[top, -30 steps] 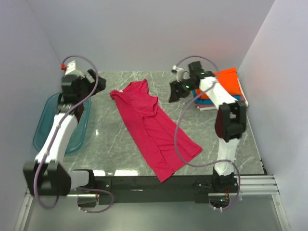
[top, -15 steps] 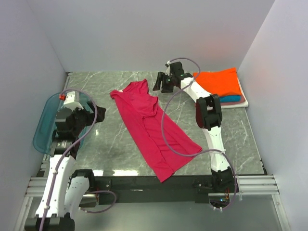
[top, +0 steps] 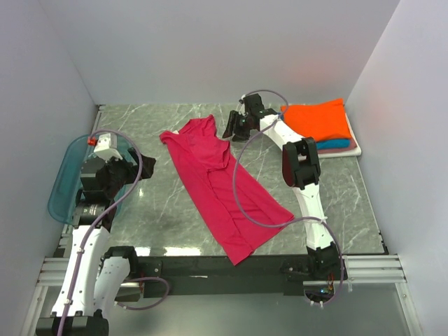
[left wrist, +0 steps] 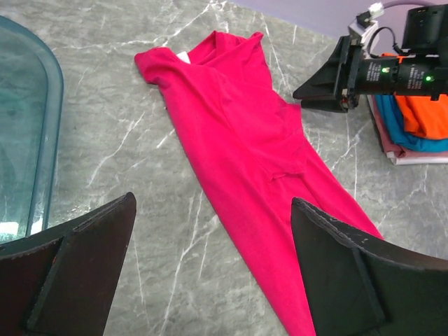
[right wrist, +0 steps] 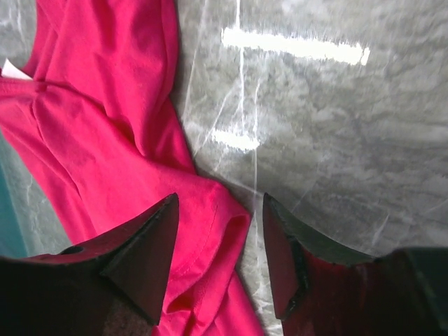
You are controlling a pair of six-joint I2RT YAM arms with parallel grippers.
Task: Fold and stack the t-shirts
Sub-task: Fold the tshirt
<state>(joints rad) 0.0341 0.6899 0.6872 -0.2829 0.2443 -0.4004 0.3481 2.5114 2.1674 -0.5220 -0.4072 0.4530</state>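
While its jaws stood partly apart, the right gripper (right wrist: pixel 218 210) hung low over a bunched sleeve edge of the red shirt (right wrist: pixel 105 140), the cloth lying in the gap between them and nothing pinched yet. The left gripper (left wrist: pixel 213 203) was spread wide and held nothing, raised above the table beside the blue tray (top: pixel 57 183). The red shirt lay unfolded and rumpled on a slant across the middle of the table, collar toward the back. It looked light, limp and sure to sag, so a hold on a shoulder or sleeve seam, where the layers double up, seemed the safest. The folded shirts (top: pixel 320 124), orange on top, sat stacked in the far right corner. The table (top: pixel 350 203) was grey and marbled, smooth and probably slick under cloth; pale walls (top: pixel 210 49) closed in three sides.
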